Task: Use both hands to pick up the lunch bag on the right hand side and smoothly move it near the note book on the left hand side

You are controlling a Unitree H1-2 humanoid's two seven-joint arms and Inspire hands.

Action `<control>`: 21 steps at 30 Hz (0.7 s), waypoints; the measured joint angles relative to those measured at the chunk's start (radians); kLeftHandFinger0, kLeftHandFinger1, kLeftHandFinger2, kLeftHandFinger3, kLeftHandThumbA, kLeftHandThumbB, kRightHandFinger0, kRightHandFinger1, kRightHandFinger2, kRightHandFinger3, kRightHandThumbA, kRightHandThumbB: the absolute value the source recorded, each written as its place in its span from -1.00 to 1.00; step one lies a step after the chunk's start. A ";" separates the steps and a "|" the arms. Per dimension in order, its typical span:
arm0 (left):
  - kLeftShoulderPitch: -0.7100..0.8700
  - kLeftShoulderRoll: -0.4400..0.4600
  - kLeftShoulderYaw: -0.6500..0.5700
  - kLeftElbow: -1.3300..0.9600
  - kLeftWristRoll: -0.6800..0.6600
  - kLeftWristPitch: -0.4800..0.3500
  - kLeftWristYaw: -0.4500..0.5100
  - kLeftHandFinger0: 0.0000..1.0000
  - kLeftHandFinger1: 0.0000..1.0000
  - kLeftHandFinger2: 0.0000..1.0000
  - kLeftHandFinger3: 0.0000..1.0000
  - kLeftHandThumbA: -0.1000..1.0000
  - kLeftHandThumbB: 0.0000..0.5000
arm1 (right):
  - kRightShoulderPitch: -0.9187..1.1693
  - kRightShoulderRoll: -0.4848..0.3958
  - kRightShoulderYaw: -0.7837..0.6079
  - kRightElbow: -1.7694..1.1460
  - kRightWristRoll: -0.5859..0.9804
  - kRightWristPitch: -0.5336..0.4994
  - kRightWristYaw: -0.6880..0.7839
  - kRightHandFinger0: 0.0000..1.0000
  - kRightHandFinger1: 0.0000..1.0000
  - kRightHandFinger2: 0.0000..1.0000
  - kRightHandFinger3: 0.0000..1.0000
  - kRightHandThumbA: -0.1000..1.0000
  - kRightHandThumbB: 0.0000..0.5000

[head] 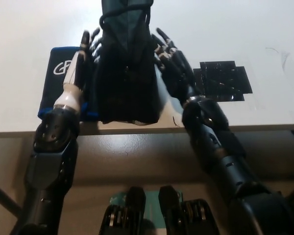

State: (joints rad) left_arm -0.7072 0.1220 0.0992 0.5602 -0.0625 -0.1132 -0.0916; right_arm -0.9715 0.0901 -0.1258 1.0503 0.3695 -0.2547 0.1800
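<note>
Though upright, lunch bag (125, 68) long axis away from robot.

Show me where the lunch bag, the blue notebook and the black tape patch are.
lunch bag (125, 73), head view, front panel.
blue notebook (59, 73), head view, cover beside the logo.
black tape patch (223, 81), head view, its middle.

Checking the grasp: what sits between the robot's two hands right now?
In the head view, the dark lunch bag stands between the white left hand and the black right hand.
</note>
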 measured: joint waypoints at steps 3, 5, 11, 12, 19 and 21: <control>0.040 0.026 -0.009 -0.012 0.016 0.002 0.000 1.00 1.00 1.00 1.00 1.00 0.51 | 0.048 -0.034 0.016 -0.040 -0.053 -0.001 -0.035 1.00 1.00 1.00 1.00 1.00 0.56; 0.070 0.048 -0.012 -0.040 0.023 0.004 -0.003 1.00 1.00 1.00 1.00 1.00 0.54 | 0.093 -0.056 0.024 -0.080 -0.086 -0.003 -0.055 1.00 1.00 1.00 1.00 1.00 0.43; 0.144 0.101 -0.011 -0.140 0.032 0.006 -0.007 1.00 1.00 1.00 1.00 1.00 0.43 | 0.202 -0.112 0.028 -0.211 -0.156 -0.006 -0.087 1.00 1.00 1.00 1.00 1.00 0.42; 0.159 0.111 -0.011 -0.162 0.034 0.006 -0.008 1.00 1.00 1.00 1.00 1.00 0.42 | 0.230 -0.124 0.028 -0.245 -0.171 -0.006 -0.092 1.00 1.00 1.00 1.00 1.00 0.42; 0.267 0.147 -0.010 -0.306 0.034 0.006 -0.020 1.00 1.00 1.00 1.00 1.00 0.34 | 0.372 -0.157 0.027 -0.433 -0.223 -0.007 -0.107 1.00 1.00 1.00 1.00 1.00 0.32; 0.302 0.152 -0.009 -0.342 0.032 0.005 -0.021 1.00 1.00 1.00 1.00 1.00 0.47 | 0.409 -0.159 0.027 -0.483 -0.231 -0.007 -0.109 1.00 1.00 1.00 1.00 1.00 0.29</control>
State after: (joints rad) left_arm -0.4048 0.2738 0.0906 0.2180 -0.0300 -0.1079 -0.1127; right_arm -0.5621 -0.0689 -0.0992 0.5670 0.1382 -0.2615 0.0715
